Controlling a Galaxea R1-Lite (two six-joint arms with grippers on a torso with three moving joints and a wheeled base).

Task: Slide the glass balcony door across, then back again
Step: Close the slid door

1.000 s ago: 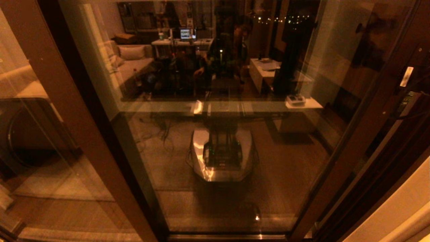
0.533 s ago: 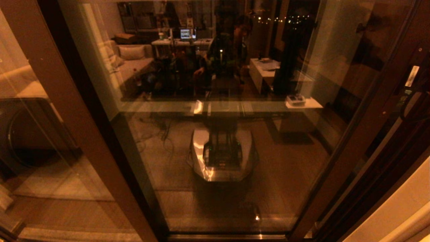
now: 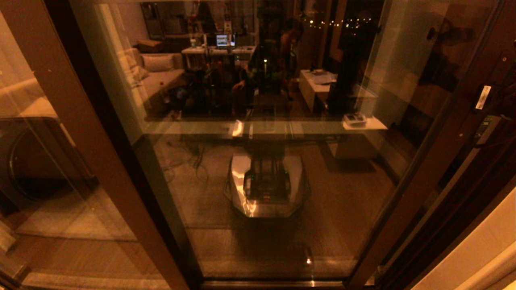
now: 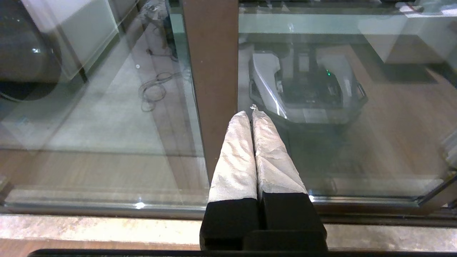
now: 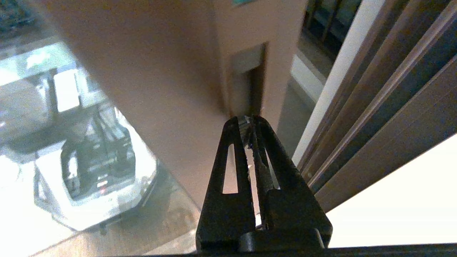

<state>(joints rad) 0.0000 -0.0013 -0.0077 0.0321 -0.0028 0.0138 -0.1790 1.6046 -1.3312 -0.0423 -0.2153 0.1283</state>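
The glass balcony door (image 3: 262, 169) fills the head view, its pane mirroring the room behind me. Its wide reddish-brown stile (image 3: 435, 161) slants down the right side. In the right wrist view the stile's dark recessed handle slot (image 5: 250, 82) lies just beyond my right gripper (image 5: 249, 119). That gripper is shut on nothing, its tips at the slot's near end. The right arm (image 3: 482, 97) shows dimly by the stile in the head view. My left gripper (image 4: 251, 111) is shut, white-wrapped fingers (image 4: 235, 157) together, low in front of the other panel's plain post (image 4: 210, 71).
The other glass panel with its plain brown post (image 3: 80, 141) stands on the left. Dark frame rails (image 5: 385, 100) and a pale wall (image 3: 475, 249) close the right side. A metal floor track (image 4: 107, 208) runs under the glass. My own base is reflected in the pane (image 3: 266, 185).
The right arm by the stile shifted slightly right, then back left and a little lower. The door's stile and pane have not visibly moved.
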